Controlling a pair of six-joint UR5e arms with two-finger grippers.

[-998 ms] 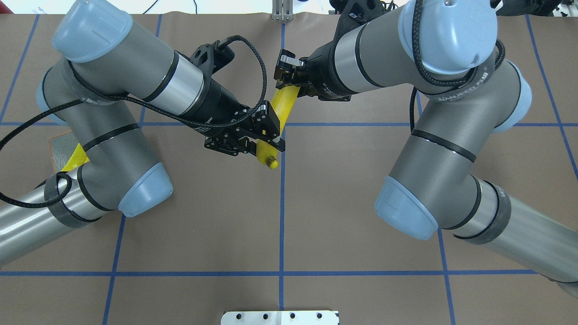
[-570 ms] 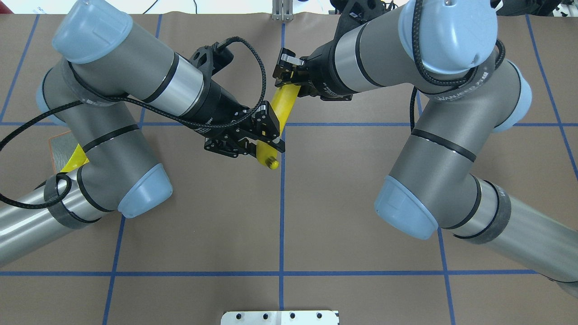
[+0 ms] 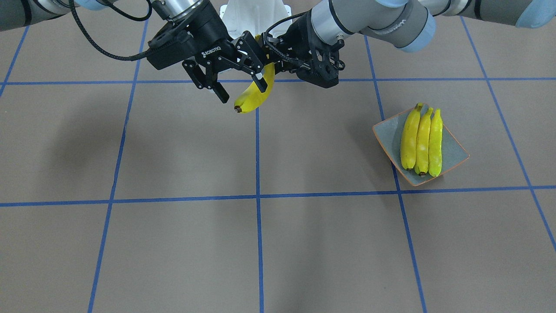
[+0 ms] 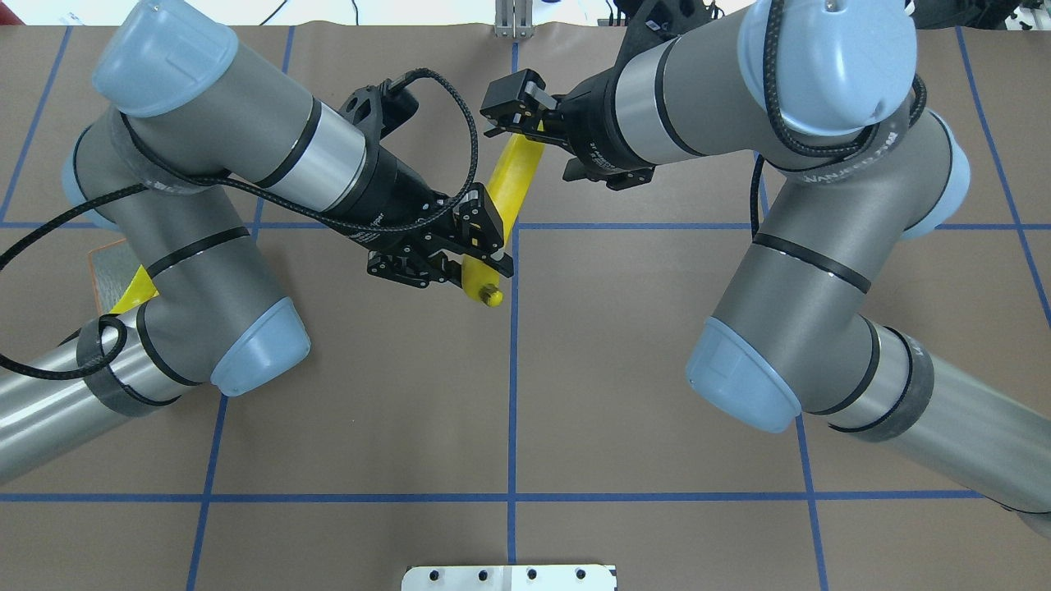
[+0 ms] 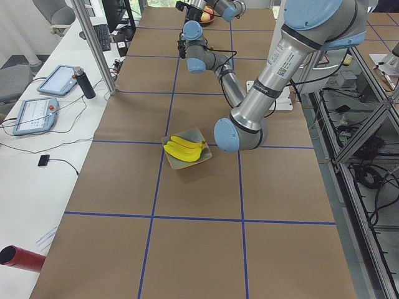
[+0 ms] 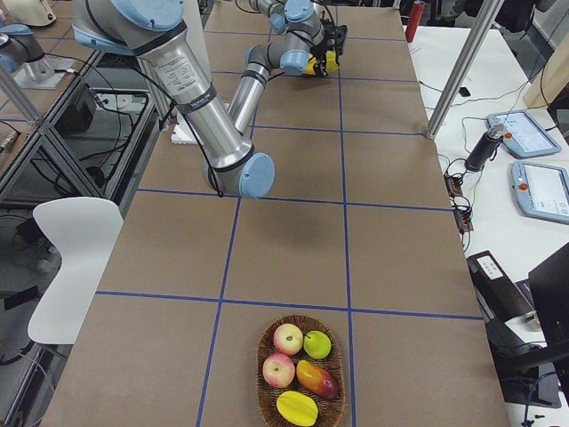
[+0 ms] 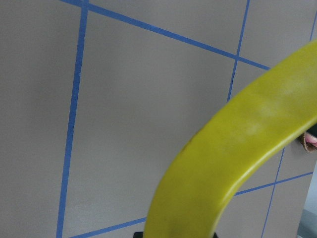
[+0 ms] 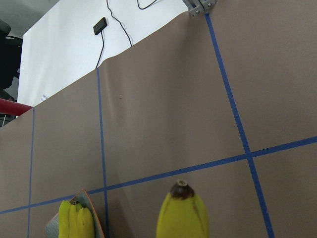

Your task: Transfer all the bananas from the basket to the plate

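Yellow banana (image 4: 511, 182) between left fingers (image 4: 484, 231)

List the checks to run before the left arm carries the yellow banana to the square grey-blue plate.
1. Left gripper shut on the curved yellow banana held in the air: ok.
2. Right gripper open: ok.
3. Right gripper clear of that banana: cannot tell; they overlap in the front view.
4. Square grey-blue plate with orange-brown rim has a bare strip beside its three yellow bananas: ok.
5. Woven brown basket shows no banana inside: ok.
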